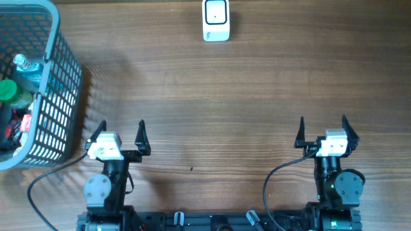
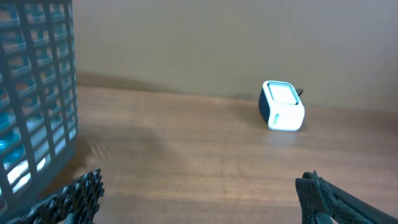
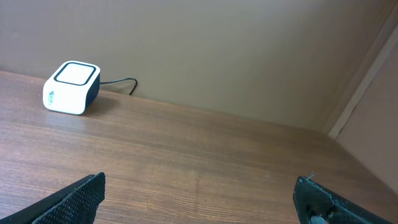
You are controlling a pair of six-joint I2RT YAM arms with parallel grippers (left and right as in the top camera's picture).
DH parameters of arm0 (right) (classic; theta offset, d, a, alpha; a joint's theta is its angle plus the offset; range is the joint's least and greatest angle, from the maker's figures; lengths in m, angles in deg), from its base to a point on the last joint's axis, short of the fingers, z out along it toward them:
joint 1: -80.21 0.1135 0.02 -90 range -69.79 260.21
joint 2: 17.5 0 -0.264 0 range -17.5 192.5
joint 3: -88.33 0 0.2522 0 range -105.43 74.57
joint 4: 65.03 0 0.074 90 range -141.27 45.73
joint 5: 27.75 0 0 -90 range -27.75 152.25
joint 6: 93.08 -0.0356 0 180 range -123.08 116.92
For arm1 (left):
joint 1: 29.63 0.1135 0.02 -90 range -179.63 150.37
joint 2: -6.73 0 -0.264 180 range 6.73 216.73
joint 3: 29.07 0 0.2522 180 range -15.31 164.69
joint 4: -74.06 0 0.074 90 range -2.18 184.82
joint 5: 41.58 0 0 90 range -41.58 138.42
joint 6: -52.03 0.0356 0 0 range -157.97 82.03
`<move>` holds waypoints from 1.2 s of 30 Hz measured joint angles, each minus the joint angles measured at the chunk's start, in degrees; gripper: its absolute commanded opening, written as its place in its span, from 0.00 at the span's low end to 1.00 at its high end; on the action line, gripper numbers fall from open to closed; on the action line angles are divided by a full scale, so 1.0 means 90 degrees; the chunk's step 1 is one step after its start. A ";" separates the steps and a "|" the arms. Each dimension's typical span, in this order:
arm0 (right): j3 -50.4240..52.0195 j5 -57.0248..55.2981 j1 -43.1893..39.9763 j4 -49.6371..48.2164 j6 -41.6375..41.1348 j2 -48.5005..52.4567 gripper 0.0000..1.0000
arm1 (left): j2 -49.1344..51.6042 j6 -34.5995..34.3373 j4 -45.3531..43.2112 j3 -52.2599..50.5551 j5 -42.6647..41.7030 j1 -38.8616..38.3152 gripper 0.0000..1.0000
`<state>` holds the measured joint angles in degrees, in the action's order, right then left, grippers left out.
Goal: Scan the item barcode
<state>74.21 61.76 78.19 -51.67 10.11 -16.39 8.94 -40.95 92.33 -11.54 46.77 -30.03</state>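
While the L gripper [image 1: 121, 128] & R gripper [image 1: 322, 125] sit wide open w/ nothing in them, the items wait in the basket [image 1: 64, 96], far from the scanner [image 1: 216, 19]. The bottle [image 1: 26, 69] looks light, smooth, maybe slippy; grab its middle.

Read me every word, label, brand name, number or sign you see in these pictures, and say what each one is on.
No text can be read in any view.
scanner: a small green mark on its side, too small to read.
basket: no lettering visible on it.
green-capped bottle in the basket: any label is too blurred to read, as are those of the items beside it.
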 measured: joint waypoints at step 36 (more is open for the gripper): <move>0.0000 0.0000 0.0000 0.0005 0.0000 -0.0041 1.00 | 0.6749 -0.0658 0.6025 1.0307 -0.0328 0.0005 1.00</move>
<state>74.21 61.76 78.19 -51.63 10.11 -16.76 69.69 -46.88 146.56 81.22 43.82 -29.99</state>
